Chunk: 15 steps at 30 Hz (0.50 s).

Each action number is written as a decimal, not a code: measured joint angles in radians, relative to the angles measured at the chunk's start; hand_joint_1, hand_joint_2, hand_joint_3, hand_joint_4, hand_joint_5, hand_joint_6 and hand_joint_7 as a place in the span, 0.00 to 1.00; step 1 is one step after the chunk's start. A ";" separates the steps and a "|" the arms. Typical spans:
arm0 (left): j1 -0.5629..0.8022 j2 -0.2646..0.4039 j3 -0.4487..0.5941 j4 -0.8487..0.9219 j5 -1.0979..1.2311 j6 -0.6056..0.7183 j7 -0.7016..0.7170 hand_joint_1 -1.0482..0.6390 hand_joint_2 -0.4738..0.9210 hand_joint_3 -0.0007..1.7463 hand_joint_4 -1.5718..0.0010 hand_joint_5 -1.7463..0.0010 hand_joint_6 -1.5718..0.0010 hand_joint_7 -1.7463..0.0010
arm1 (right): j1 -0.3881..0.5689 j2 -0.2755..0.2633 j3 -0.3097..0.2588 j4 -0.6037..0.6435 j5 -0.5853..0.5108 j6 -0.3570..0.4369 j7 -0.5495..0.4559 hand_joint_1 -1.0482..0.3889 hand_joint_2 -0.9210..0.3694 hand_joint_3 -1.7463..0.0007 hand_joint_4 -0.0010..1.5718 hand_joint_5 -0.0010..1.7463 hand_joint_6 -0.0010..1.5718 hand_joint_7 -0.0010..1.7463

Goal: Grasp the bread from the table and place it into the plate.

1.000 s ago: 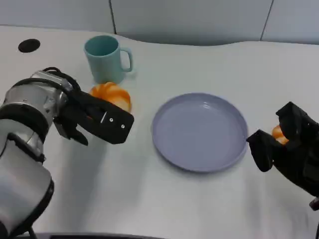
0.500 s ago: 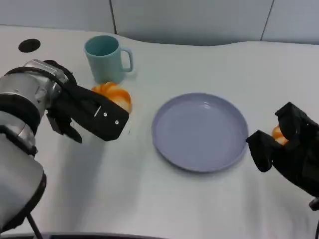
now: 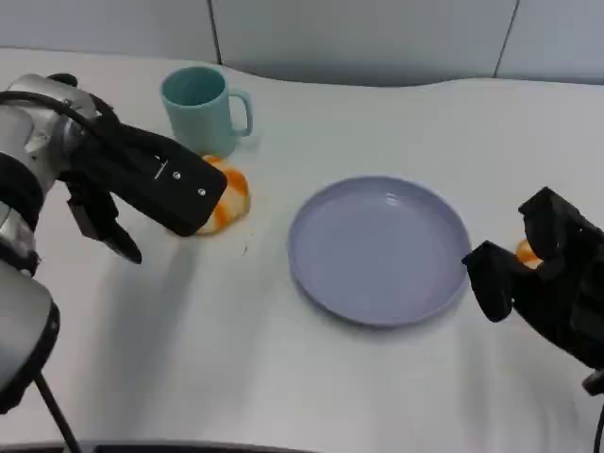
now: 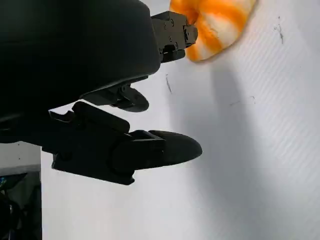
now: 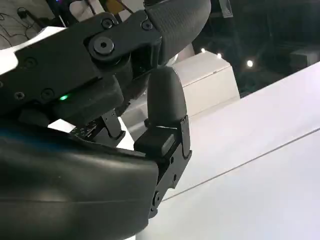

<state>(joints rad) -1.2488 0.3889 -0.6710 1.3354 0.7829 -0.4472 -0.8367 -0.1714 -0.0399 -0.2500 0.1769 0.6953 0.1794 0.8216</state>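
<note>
While my left robot hand point(image 3: 156, 184) hovers open near the orange bread point(image 3: 226, 193) beside the teal mug point(image 3: 200, 109), ready to grasp, the plate point(image 3: 377, 247) waits nearby.

Your left hand point(image 3: 151, 179) sits at about ten o'clock in the head view, its silver forearm coming in from nine o'clock and the black shell stretched toward three o'clock. Its fingers point(image 4: 165, 147) are spread, and nothing lies between them in the left wrist view. Your right hand point(image 3: 543, 278) sits at about four o'clock, raised with its fingers point(image 5: 165, 100) apart; you cannot tell from the pictures whether it holds anything.
</note>
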 measured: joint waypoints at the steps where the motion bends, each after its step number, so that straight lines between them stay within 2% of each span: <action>1: 0.000 0.000 0.002 -0.001 -0.005 -0.002 -0.024 0.33 1.00 0.23 0.65 0.99 0.68 0.99 | 0.000 0.000 0.000 0.000 0.000 0.000 -0.001 0.44 0.06 1.00 0.55 1.00 0.42 1.00; 6: -0.001 0.001 0.011 -0.004 -0.034 -0.027 -0.209 0.35 1.00 0.22 0.62 0.98 0.67 0.99 | 0.002 0.000 0.000 0.000 0.001 0.000 -0.004 0.45 0.05 1.00 0.55 1.00 0.41 1.00; 15: -0.001 0.001 0.034 -0.011 -0.091 -0.085 -0.346 0.33 1.00 0.22 0.59 0.98 0.63 0.98 | 0.002 0.000 0.001 0.000 0.010 0.000 -0.001 0.44 0.06 1.00 0.55 1.00 0.42 1.00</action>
<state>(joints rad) -1.2498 0.3900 -0.6373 1.3243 0.6920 -0.5326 -1.1828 -0.1697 -0.0398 -0.2493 0.1772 0.7051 0.1794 0.8202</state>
